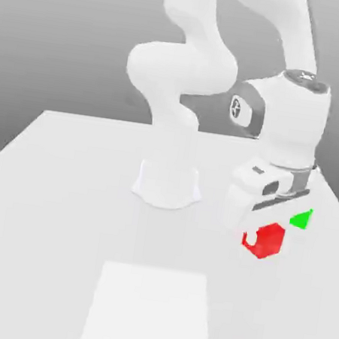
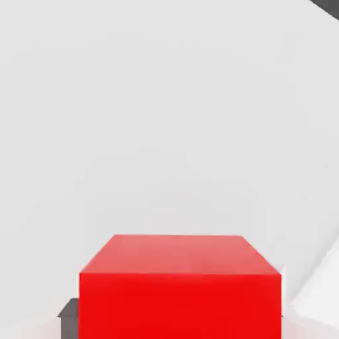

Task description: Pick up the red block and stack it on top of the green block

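My gripper (image 1: 263,237) reaches down at the exterior view's right and is shut on the red block (image 1: 267,240), a small plain cube low over the white table (image 1: 63,188). One white fingertip (image 1: 251,239) shows against the block's side. In the hand view the red block (image 2: 180,285) sits close up between the jaws. The green block (image 1: 301,218) stands just behind and to the right of the red one, partly hidden by my hand, apart from it.
The arm's white base (image 1: 167,184) stands at the middle of the table. A paler square patch (image 1: 150,310) marks the table's near side. The table's right edge runs close to the green block.
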